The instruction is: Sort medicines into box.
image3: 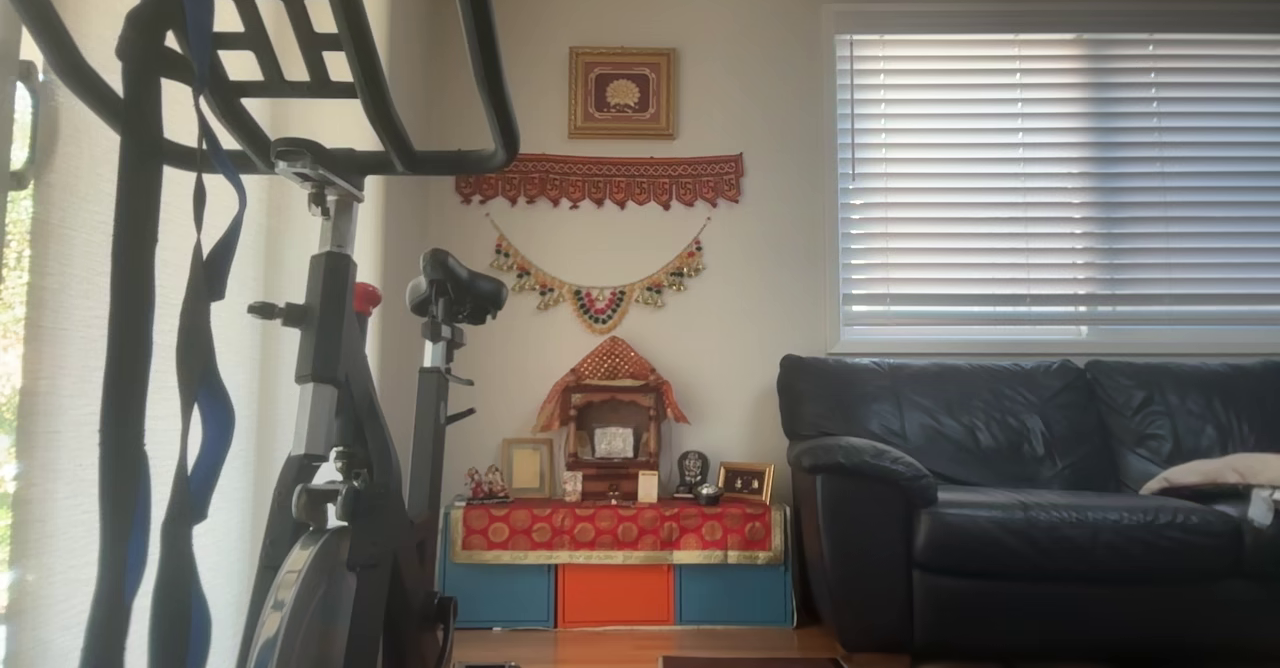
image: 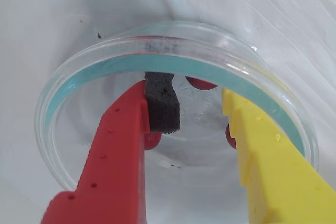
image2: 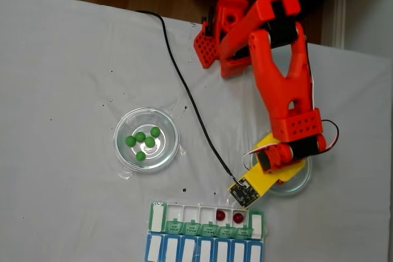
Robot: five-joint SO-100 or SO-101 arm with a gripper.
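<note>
Parted jaws reach into a glass dish point(image: 79, 77) holding dark red balls point(image: 200, 83).

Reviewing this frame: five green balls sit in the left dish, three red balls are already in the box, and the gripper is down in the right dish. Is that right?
Not quite. The fixed view shows two red balls in the box, not three. The rest holds: five green balls in the left dish, and the gripper down in the right dish.

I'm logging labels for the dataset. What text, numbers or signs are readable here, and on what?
None can be read.
Green lid labels on the box: print too small to read.
Dark mark on the dish rim: blurred.
White labels on the blue row: appear blank.
</note>
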